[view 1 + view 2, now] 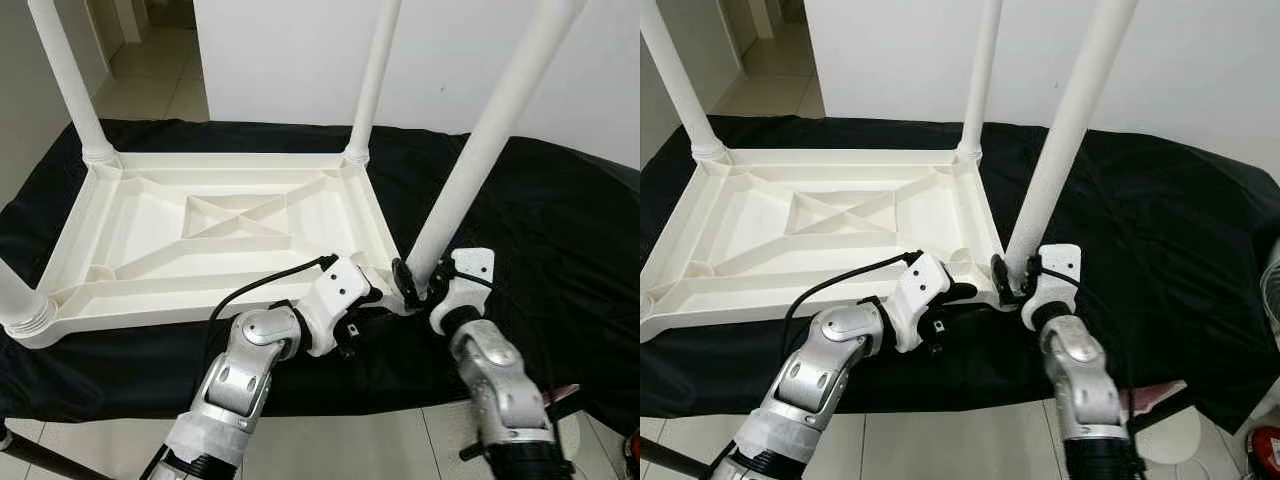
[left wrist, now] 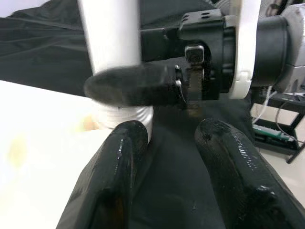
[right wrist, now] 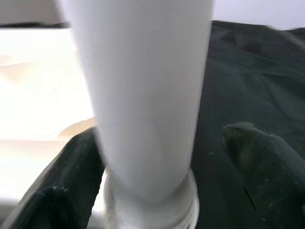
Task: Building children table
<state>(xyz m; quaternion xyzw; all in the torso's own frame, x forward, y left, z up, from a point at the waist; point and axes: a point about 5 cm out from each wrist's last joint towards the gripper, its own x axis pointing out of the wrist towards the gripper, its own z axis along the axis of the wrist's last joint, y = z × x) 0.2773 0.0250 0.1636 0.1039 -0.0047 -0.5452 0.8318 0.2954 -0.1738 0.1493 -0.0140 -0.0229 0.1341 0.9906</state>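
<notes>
A white plastic children's table [image 1: 200, 160] lies upside down on a black cloth. Three legs stand in its other corners: far left [image 1: 70, 80], far right [image 1: 375, 70] and near left [image 1: 20, 295]. The fourth leg [image 1: 480, 140] rises from the near right corner, its ribbed collar [image 2: 124, 114] at the socket. My right gripper [image 1: 420, 285] is open around the base of this leg [image 3: 147, 71]: one finger [image 3: 71, 186] lies against it, the other [image 3: 257, 157] stands apart. My left gripper [image 1: 375, 297] is open just left of that corner, with black cloth between its fingers [image 2: 119, 162].
The black cloth [image 1: 560, 230] drapes over the work surface, whose front edge runs close below my arms. A white wall [image 1: 300, 60] stands behind, with tiled floor [image 1: 160, 70] through a doorway at the far left. Small red objects [image 1: 1265, 450] sit on the floor at lower right.
</notes>
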